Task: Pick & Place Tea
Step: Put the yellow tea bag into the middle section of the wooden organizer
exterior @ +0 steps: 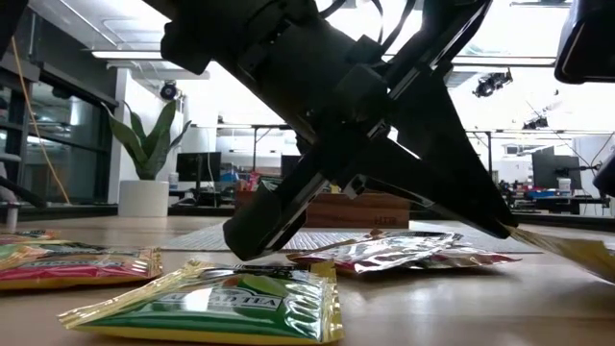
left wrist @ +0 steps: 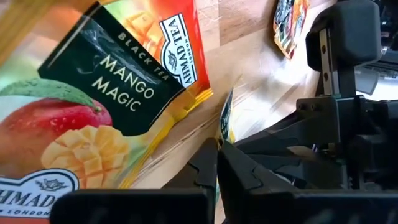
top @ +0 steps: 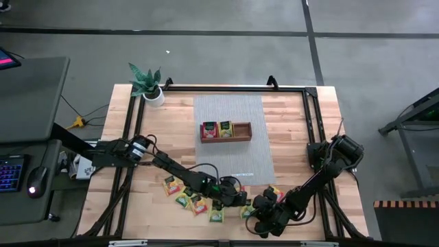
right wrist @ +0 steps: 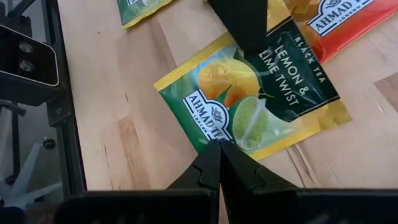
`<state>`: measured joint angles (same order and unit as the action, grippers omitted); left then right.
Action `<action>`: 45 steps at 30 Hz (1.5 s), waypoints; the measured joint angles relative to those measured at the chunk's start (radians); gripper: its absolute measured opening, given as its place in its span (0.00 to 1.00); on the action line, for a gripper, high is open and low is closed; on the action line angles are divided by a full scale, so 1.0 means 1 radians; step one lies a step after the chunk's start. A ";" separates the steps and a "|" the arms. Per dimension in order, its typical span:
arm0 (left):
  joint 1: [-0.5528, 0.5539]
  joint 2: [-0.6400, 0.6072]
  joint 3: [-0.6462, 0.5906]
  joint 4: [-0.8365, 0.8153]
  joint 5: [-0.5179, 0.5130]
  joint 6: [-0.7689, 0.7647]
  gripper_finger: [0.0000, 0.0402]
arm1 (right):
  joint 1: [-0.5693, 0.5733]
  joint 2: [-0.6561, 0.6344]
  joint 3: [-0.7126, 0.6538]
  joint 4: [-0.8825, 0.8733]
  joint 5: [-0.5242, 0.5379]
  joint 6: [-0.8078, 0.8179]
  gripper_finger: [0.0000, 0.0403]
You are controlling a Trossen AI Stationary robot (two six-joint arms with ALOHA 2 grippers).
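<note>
A: Near the front edge of the table (top: 295,110), well in front of the tray (top: 226,131), the tea packets (top: 194,199) are scattered, and both arms are bent down among them. How is the left gripper (left wrist: 218,149) seen to stand?

B: It is clenched, the two fingers pressed tip to tip. In its own wrist view the thin edge of a packet (left wrist: 225,118) stands up just beyond the tips, so a pinch on that edge is judged likely, but a firm hold cannot be confirmed. A mango packet (left wrist: 93,106) lies flat just beside it.

A: And the right gripper (right wrist: 219,149)?

B: It is shut too, its tips set at the edge of the lemon and lime packet (right wrist: 249,93) on the wood, in front of the tray and to the right. Nothing is seen clamped in it.

A: What should be minded if the step is to be done well?

B: The lift should be made slowly and straight up, so that a thin foil edge is not slipped out of the pinch. The grip should be checked before anything is carried back toward the tray, where a few packets (top: 216,129) are already lying. The arms are close together, so their paths should be kept apart.
</note>
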<state>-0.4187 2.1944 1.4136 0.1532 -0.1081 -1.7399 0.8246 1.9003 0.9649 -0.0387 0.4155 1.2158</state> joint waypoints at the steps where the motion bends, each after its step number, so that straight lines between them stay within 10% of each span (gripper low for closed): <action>1: 0.000 0.000 0.000 0.000 0.001 0.003 0.01 | 0.000 0.000 0.000 0.000 -0.001 -0.004 0.00; 25: 0.000 0.000 0.000 -0.012 -0.014 0.067 0.00 | 0.008 -0.303 0.003 -0.140 0.069 -0.151 0.00; 36: 0.001 -0.048 0.000 0.135 -0.035 0.309 0.00 | 0.099 -0.576 0.003 -0.367 0.267 -0.195 0.00; 45: 0.013 -0.244 0.000 -0.166 -0.238 0.634 0.00 | 0.168 -0.604 0.003 -0.444 0.315 -0.157 0.00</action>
<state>-0.4053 1.9508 1.4138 -0.0124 -0.3457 -1.1057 0.9929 1.2961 0.9676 -0.4824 0.7305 1.0586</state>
